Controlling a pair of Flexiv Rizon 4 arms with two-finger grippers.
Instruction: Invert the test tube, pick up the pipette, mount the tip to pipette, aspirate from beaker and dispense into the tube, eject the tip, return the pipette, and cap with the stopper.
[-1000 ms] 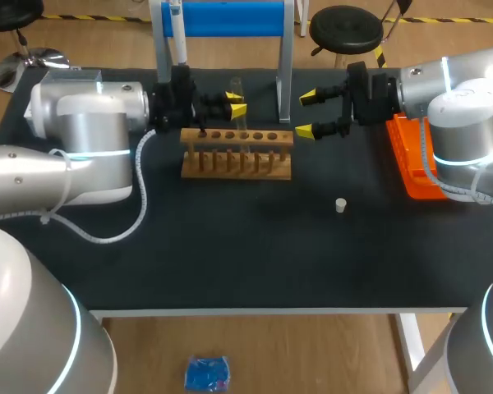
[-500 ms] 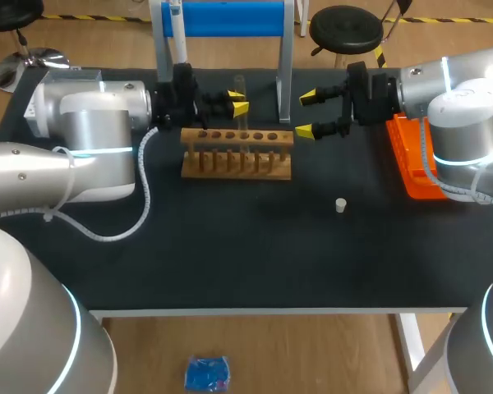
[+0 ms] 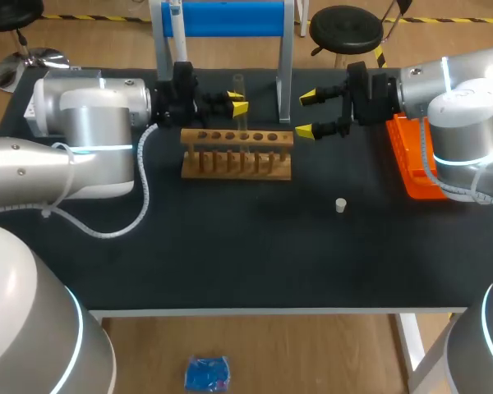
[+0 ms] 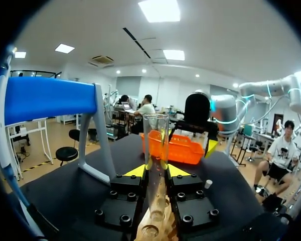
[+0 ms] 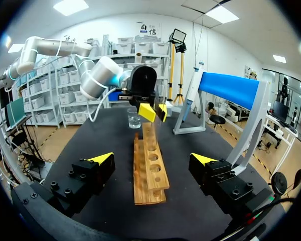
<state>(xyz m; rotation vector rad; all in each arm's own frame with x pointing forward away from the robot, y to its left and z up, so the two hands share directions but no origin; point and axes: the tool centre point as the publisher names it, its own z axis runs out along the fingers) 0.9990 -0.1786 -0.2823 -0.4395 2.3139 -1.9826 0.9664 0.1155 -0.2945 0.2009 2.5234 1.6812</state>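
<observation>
The clear glass test tube (image 4: pixel 155 145) stands upright over the wooden rack (image 3: pixel 237 153), clamped from both sides by the yellow tips of the left gripper (image 3: pixel 237 103). Its open rim points up and nothing shows inside it. Whether its lower end sits in a hole of the rack cannot be told. The rack has a single row of round holes, and those in plain sight hold nothing.

The right gripper (image 3: pixel 306 113) hangs just beside the rack's right end with its fingers spread wide and nothing between them. Behind it, at the right edge of the black counter (image 3: pixel 230 246), lies the orange plastic tray (image 3: pixel 411 168). The arm covers part of it, and its contents cannot be made out.

The small white stopper (image 3: pixel 341 205) stands alone on the counter, in front of the rack and to its right, well apart from both grippers.

The right wrist view alone shows the clear glass beaker (image 5: pixel 134 119), on the counter beyond the far end of the rack, near the left gripper. What it holds cannot be told. In the head view the left arm hides it. The same view shows the white pipette (image 5: pixel 194 90) hanging on the blue-topped stand (image 5: pixel 228 90) behind the rack.

The left wrist view looks along the tube, past its rim to the orange tray.
</observation>
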